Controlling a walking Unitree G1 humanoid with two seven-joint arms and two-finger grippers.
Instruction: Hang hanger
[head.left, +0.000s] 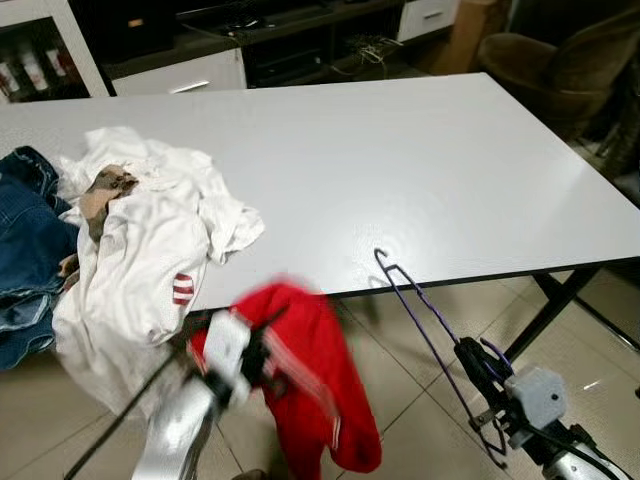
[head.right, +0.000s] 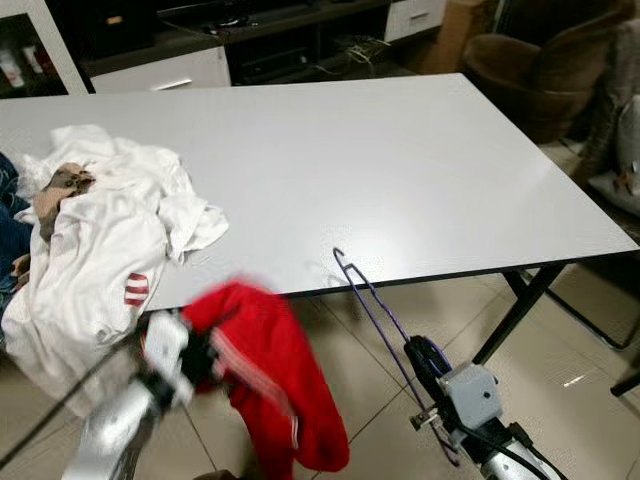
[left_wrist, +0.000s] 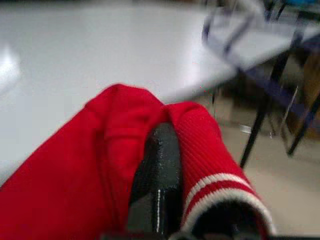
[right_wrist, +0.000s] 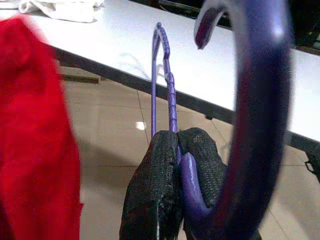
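Observation:
A purple wire hanger (head.left: 425, 320) slants from the white table's (head.left: 400, 170) front edge down to my right gripper (head.left: 478, 368), which is shut on it near its hook; in the right wrist view the black fingers (right_wrist: 160, 170) pinch the purple wire (right_wrist: 170, 85), with the hook (right_wrist: 250, 100) curving close to the camera. My left gripper (head.left: 262, 352) is shut on a red garment with white stripes (head.left: 315, 390), held below the table's front edge; its black finger (left_wrist: 157, 175) shows wrapped in the red cloth (left_wrist: 75, 165).
A heap of white clothes (head.left: 140, 250) and blue jeans (head.left: 25, 250) lies on the table's left end, hanging over its edge. A brown armchair (head.left: 560, 70) stands at the back right. Black table legs (head.left: 550, 310) stand on the tiled floor.

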